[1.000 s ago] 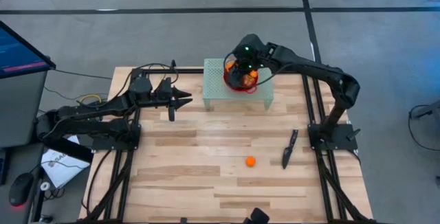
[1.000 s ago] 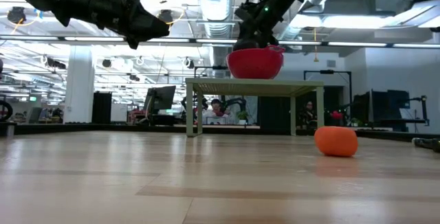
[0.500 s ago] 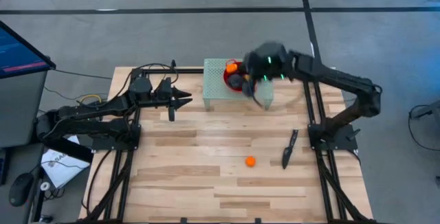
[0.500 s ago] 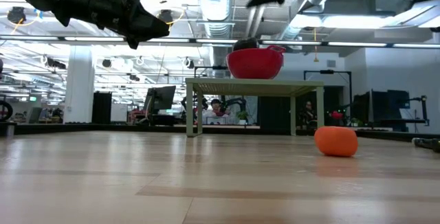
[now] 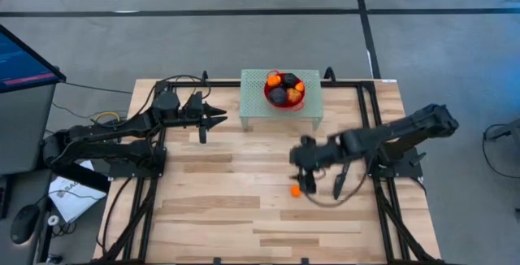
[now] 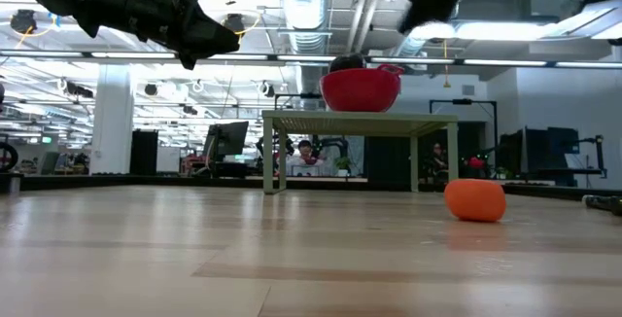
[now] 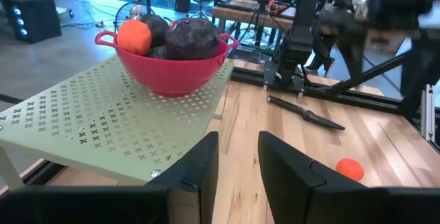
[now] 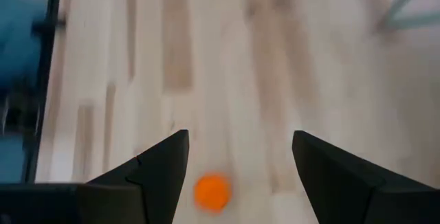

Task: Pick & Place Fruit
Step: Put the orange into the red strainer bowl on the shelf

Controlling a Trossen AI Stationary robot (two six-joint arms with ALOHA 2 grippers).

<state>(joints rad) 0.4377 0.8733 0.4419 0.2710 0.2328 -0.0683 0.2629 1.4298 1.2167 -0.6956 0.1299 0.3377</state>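
The right jaws (image 5: 302, 185) hang spread wide and empty well above a lone orange fruit (image 5: 296, 190) on the pale, striped wooden worktop (image 5: 227, 208); the right wrist view shows that small smooth ball (image 8: 212, 190) between the two dark wedge-shaped fingers (image 8: 158, 169), untouched. The left jaws (image 5: 218, 119) wait near the worktop's left rear, held off the surface, their blunt black fingers (image 7: 199, 172) parted by a narrow gap and gripping nothing.

The rest of the fruit (image 5: 284, 86) is heaped in a glossy red bowl (image 5: 272, 100) standing on a low, pale green perforated metal stand (image 5: 256, 106) at the back of the worktop. From above the heap reads as dark purple rounds with orange ones tucked among them. The left wrist view adds what that angle lacks: a wrinkled purple fruit (image 7: 194, 37), an orange one (image 7: 134, 36) beside it, the bowl's small side handles, and the cross-shaped holes of the stand.

A slim black knife-like tool (image 5: 342, 175) lies on the wood just right of the lone orange fruit, partly under the right arm. The low view sets that fruit (image 6: 474, 200) well in front of the stand, with only a dark rounded top showing above the bowl's rim. A monitor (image 5: 24, 58) stands off the worktop's left edge.
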